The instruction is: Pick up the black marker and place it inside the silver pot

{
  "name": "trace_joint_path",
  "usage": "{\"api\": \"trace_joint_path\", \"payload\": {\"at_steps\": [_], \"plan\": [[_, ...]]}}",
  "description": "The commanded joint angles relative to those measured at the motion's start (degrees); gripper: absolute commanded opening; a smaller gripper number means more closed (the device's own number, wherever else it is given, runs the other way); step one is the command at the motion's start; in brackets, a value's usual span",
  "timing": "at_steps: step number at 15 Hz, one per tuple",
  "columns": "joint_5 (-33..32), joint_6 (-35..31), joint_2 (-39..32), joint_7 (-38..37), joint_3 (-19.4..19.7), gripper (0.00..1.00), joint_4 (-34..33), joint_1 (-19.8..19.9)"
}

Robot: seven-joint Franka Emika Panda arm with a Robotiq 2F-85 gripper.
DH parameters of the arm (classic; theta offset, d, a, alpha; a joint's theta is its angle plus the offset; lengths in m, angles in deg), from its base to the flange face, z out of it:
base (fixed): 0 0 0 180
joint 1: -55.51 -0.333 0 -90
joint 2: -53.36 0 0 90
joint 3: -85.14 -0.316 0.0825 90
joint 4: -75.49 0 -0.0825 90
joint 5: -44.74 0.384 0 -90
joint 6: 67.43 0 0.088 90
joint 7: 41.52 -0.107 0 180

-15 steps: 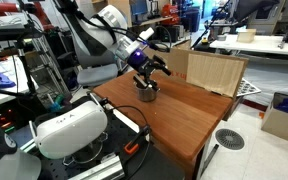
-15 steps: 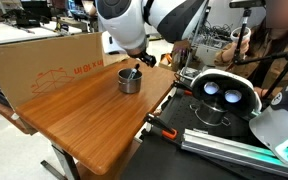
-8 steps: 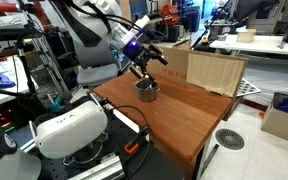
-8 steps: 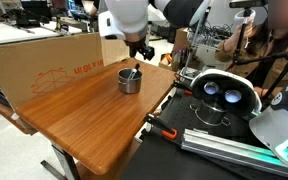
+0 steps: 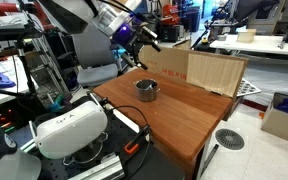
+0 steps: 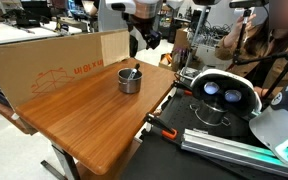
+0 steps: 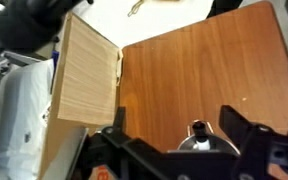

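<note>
The silver pot (image 5: 147, 90) stands on the wooden table (image 5: 189, 120) and shows in both exterior views (image 6: 130, 81). The black marker (image 6: 135, 72) leans inside it, one end poking above the rim. In the wrist view the marker's tip (image 7: 198, 128) stands up from the pot (image 7: 189, 146) at the bottom edge. My gripper (image 5: 144, 40) hangs well above the pot, open and empty. It also shows in an exterior view (image 6: 144, 40), and in the wrist view its dark fingers (image 7: 176, 140) frame the pot.
A cardboard panel (image 6: 44, 62) stands along the table's far edge, also in the wrist view (image 7: 84, 75). A white headset-like device (image 6: 222, 92) sits beside the table with cables and a rail. A person (image 6: 254, 40) stands nearby.
My gripper has risen straight up from the pot's rim to well above it. The marker stays in the pot.
</note>
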Motion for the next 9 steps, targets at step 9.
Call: {"api": "trace_joint_path", "payload": {"at_steps": [9], "plan": [[0.2,0.1,-0.5,0.1,0.1,1.0,-0.1,-0.2]]}}
